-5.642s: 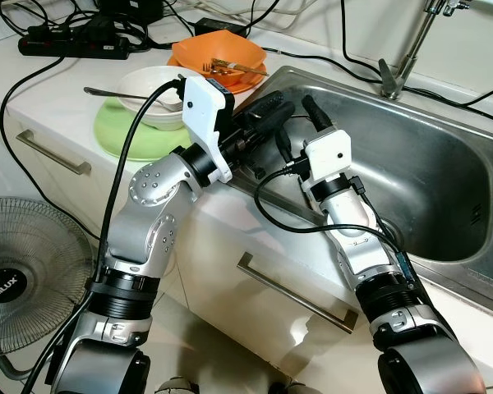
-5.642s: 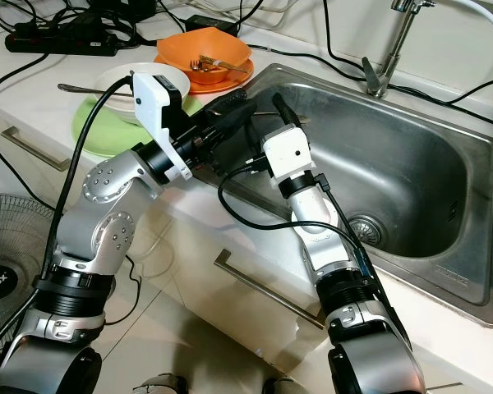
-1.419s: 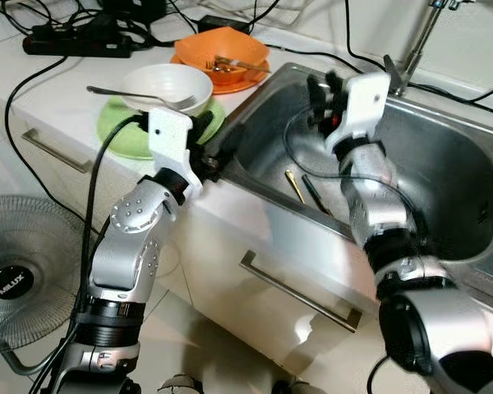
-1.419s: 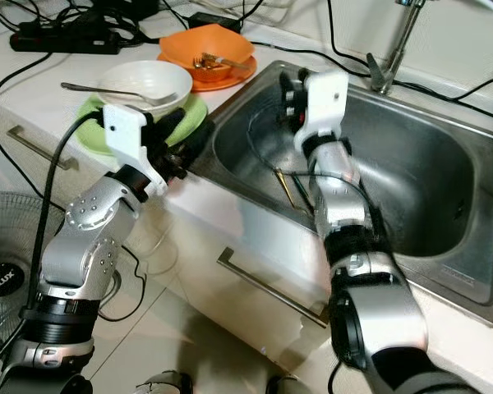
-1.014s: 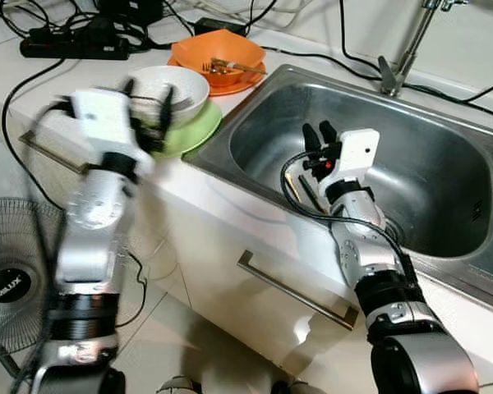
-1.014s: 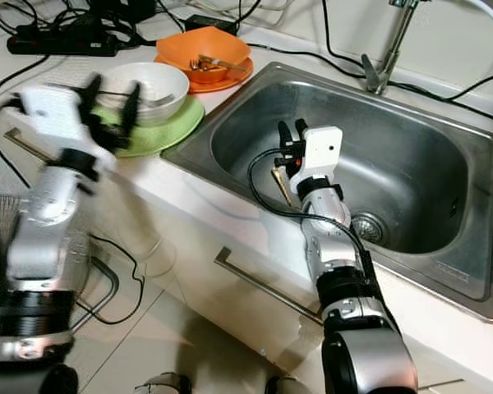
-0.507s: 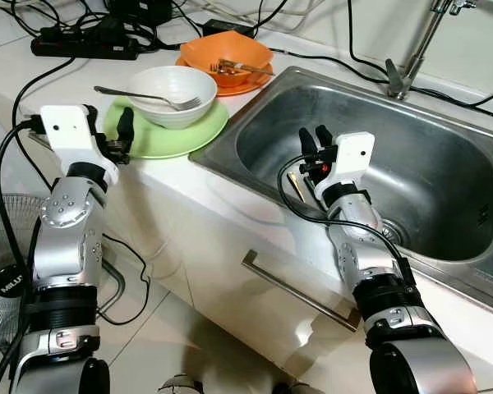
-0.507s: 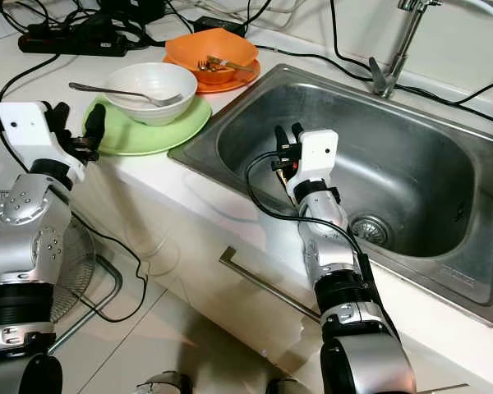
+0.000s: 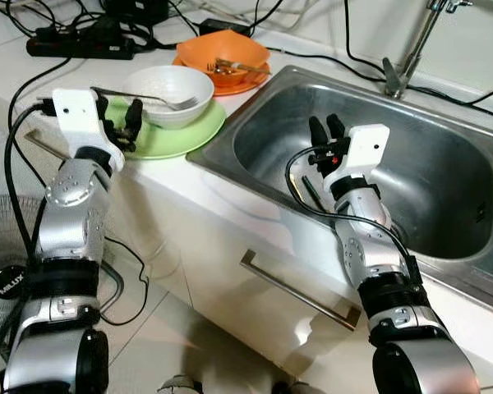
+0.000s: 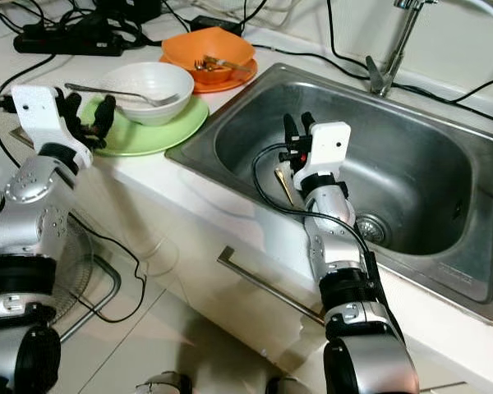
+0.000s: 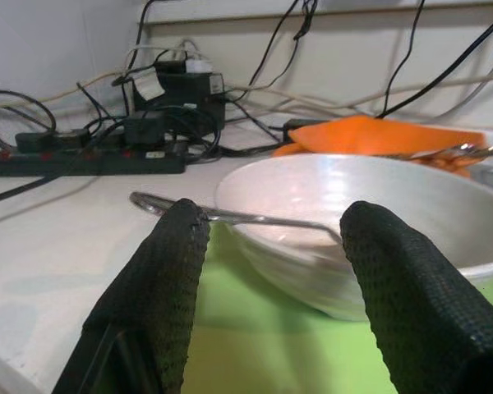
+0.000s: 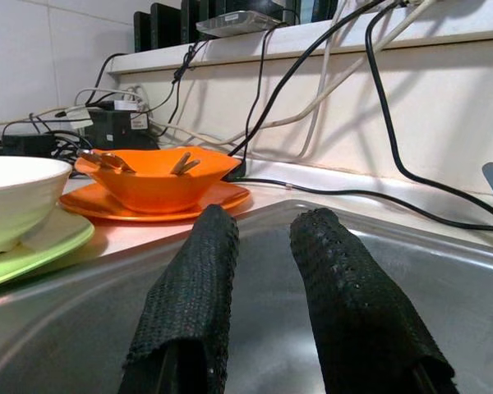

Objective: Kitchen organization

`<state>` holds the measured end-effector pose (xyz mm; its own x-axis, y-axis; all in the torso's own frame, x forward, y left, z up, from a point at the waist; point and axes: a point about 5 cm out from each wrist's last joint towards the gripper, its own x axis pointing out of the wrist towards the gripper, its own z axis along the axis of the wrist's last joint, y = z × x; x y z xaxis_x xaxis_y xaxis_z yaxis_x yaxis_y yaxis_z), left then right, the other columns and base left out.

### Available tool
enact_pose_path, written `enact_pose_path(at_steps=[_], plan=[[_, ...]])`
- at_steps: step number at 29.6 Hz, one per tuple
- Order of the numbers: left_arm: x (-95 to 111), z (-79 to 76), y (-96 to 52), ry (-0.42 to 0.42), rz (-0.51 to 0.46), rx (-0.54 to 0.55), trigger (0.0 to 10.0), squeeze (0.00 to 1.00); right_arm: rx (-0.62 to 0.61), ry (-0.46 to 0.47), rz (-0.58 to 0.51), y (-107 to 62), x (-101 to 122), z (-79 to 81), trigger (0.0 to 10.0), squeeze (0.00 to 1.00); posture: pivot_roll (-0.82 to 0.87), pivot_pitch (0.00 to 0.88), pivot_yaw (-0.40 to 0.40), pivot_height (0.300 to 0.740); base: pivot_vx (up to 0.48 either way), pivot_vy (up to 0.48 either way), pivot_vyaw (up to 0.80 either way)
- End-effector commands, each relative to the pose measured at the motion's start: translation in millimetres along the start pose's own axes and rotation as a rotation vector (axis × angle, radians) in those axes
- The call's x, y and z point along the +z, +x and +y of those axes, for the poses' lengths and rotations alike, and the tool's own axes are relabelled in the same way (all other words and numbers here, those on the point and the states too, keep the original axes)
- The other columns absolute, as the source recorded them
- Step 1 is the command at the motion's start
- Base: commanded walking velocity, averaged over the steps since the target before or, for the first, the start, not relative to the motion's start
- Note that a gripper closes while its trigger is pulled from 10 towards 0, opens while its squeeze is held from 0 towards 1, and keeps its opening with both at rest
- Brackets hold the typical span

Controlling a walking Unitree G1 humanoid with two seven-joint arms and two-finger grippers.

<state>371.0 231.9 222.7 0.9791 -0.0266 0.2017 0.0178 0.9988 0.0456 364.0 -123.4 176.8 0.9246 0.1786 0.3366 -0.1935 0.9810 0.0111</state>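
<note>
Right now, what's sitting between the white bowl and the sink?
In the left eye view, the green plate under the white bowl spreads right up to the sink's rim.

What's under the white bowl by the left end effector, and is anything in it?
The white bowl sits on a green plate. A fork rests across the bowl's rim, tines inside. The plate's centre is covered by the bowl. The left end effector is open at the plate's edge.
</note>
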Motion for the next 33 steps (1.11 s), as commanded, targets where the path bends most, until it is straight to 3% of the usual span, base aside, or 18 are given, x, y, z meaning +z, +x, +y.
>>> enact_pose_path(at_steps=[1,14,23,25,26,28,33], plan=[[0.7,0.5,2.9,0.011,0.002,-0.005,10.0,0.0,-0.016,0.011,0.003,-2.6,-0.4,-3.1,10.0,0.0,0.12,0.082,-0.021,0.74,0.0,0.0,0.0],[-11.0,-7.7,12.5,-0.015,0.042,0.009,10.0,0.0,-0.018,0.008,0.011,-2.6,-0.8,-3.8,10.0,0.0,0.12,0.086,-0.022,0.74,0.0,0.0,0.0],[-18.7,-30.9,15.9,-0.051,0.07,-0.07,10.0,0.0,-0.019,0.006,0.019,-3.5,-2.5,-4.0,10.0,0.0,0.12,0.086,-0.023,0.74,0.0,0.0,0.0],[-22.4,-48.2,16.8,-0.065,0.082,-0.127,10.0,0.0,-0.02,0.003,0.019,-2.7,-1.8,-4.8,10.0,0.0,0.12,0.086,-0.023,0.74,0.0,0.0,0.0],[-22.4,-48.2,16.8,-0.065,0.082,-0.127,10.0,0.0,-0.02,0.003,0.019,-2.7,-1.8,-4.8,10.0,0.0,0.12,0.086,-0.023,0.74,0.0,0.0,0.0],[-19.7,-61.3,17.3,-0.084,0.065,-0.172,10.0,0.0,-0.021,0.002,0.018,-2.3,-1.5,-5.1,10.0,0.0,0.12,0.086,-0.023,0.74,0.0,0.0,0.0],[-9.9,-72.1,14.8,-0.096,0.019,-0.235,10.0,0.0,-0.026,0.003,0.014,-2.8,-1.1,-5.9,10.0,0.0,0.12,0.085,-0.021,0.74,0.0,0.0,0.0]])
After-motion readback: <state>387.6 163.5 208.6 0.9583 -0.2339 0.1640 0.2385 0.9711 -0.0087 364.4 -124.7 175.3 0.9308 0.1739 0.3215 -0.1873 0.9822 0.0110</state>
